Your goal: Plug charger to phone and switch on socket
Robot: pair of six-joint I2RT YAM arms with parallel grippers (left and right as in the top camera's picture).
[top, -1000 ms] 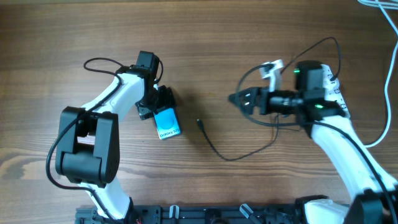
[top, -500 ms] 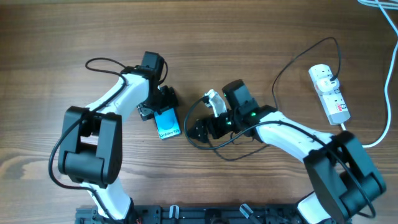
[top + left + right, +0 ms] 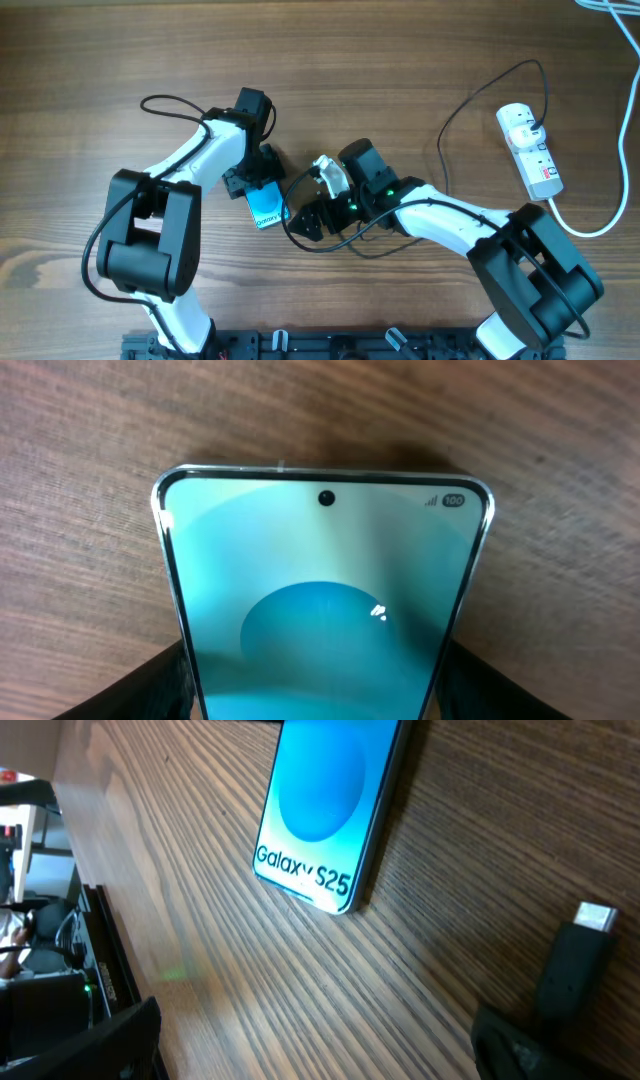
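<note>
The left hand (image 3: 255, 182) squeezes the phone (image 3: 320, 610), flat on the desk (image 3: 400, 80). The right hand (image 3: 303, 219) is spread wide, the charger plug (image 3: 575, 955) just beside one finger, near the phone. The socket (image 3: 530, 150) lies well apart.

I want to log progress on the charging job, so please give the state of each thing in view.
phone, lying flat, screen lit, nothing plugged in.
charger, plug loose beside the right gripper, short of the phone.
socket, black cable runs to it; switch too small to tell.
left gripper, shut on the phone's sides.
right gripper, open, holding nothing.
</note>
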